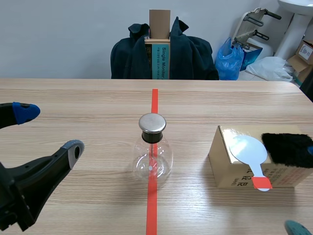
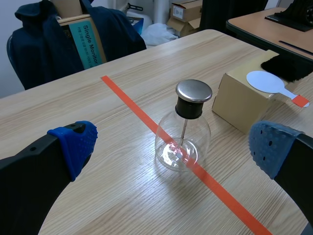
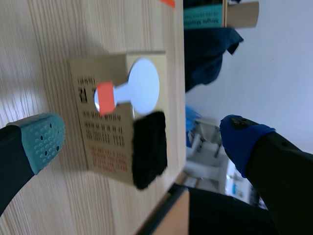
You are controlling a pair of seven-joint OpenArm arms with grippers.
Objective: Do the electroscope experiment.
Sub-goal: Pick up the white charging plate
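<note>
Electroscope (image 1: 152,152), a metal-capped glass flask, upright on the red tape line (image 1: 154,100), mid-worktop (image 1: 73,98). Left hand (image 1: 49,130) open, near the flask, not touching. Right hand (image 3: 142,138) open; ahead of it, cardboard box (image 1: 230,166) carrying white paddle (image 1: 248,151) and black fur pad (image 1: 288,147).

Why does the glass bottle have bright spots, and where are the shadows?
Scene view: light bounces off the metal cap, leaving a pale sheen. Left wrist view: the glass flask shows white glints low down and bends the red tape line seen through it. Right wrist view: the cardboard box throws a soft shadow on the table beside it.
</note>
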